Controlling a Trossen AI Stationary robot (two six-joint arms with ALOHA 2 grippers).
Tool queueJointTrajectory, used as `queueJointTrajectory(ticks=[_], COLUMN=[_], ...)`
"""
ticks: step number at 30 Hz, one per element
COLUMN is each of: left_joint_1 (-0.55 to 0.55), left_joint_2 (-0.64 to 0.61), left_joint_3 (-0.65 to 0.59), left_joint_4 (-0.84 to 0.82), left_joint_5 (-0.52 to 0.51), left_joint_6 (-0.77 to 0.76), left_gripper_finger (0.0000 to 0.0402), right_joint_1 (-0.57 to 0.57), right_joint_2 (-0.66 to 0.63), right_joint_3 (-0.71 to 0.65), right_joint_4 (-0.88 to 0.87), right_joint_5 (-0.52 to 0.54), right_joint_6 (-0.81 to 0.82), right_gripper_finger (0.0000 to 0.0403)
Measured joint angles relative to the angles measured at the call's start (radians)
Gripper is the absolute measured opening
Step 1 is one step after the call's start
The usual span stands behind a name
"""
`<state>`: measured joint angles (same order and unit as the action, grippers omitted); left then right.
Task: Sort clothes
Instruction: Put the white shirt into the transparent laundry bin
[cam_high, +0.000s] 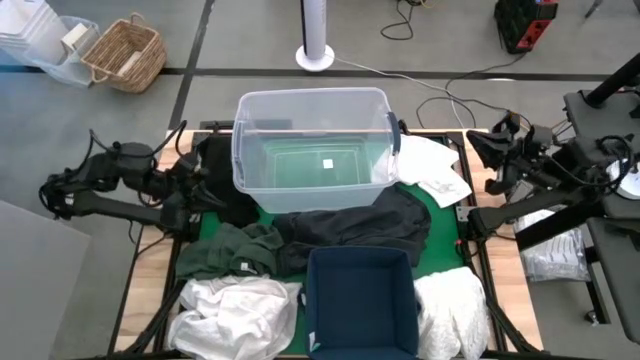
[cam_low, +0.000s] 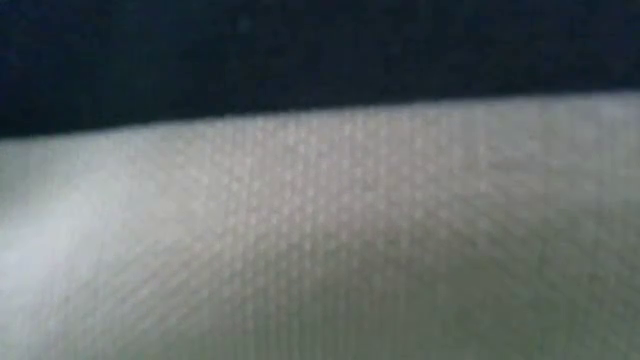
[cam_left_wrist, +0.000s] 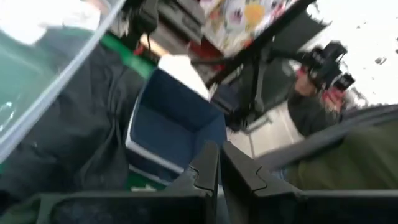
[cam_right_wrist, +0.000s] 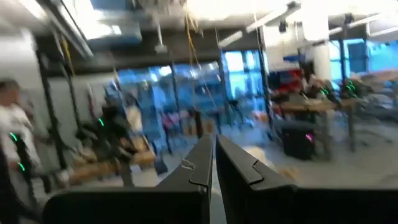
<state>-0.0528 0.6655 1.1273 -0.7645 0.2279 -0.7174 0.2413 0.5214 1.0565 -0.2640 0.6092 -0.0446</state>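
My left claw (cam_left_wrist: 219, 163): clenched, empty, at the table's left beside the clear plastic tub (cam_high: 312, 148). Right claw (cam_right_wrist: 214, 160): clenched, far right. Dark soft garments (cam_high: 355, 225): centre.

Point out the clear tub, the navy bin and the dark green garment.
clear tub (cam_high: 252, 100): high view, on its left rim.
navy bin (cam_high: 360, 255): high view, on its far rim.
dark green garment (cam_high: 225, 252): high view, on its middle folds.

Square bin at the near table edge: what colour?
Navy blue square bin, empty inside; clearest in the high view.
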Motion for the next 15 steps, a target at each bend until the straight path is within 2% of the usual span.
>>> queueJointTrajectory(ticks=[4, 8, 15], left_joint_1=[-0.093, -0.244, -0.523], left_joint_2=[0.074, 0.155, 0.256], left_joint_3=[0.063, 0.089, 0.096], left_joint_4=[-0.063, -0.091, -0.175], left_joint_5=[0.000, -0.011, -0.205], left_joint_6=[0.001, -0.005, -0.151], left_gripper_finger=[0.0000, 0.0000, 0.0000], right_joint_1=[0.000, 0.000, 0.000], right_joint_2=[0.109, 0.180, 0.214], right_joint_3=[0.168, 0.305, 0.412], right_joint_4=[-0.213, -0.371, -0.447], right_joint_5=[0.047, 0.047, 0.046], right_joint_6=[0.027, 0.055, 0.064], right_gripper_finger=[0.0013, 0.0013, 0.0013])
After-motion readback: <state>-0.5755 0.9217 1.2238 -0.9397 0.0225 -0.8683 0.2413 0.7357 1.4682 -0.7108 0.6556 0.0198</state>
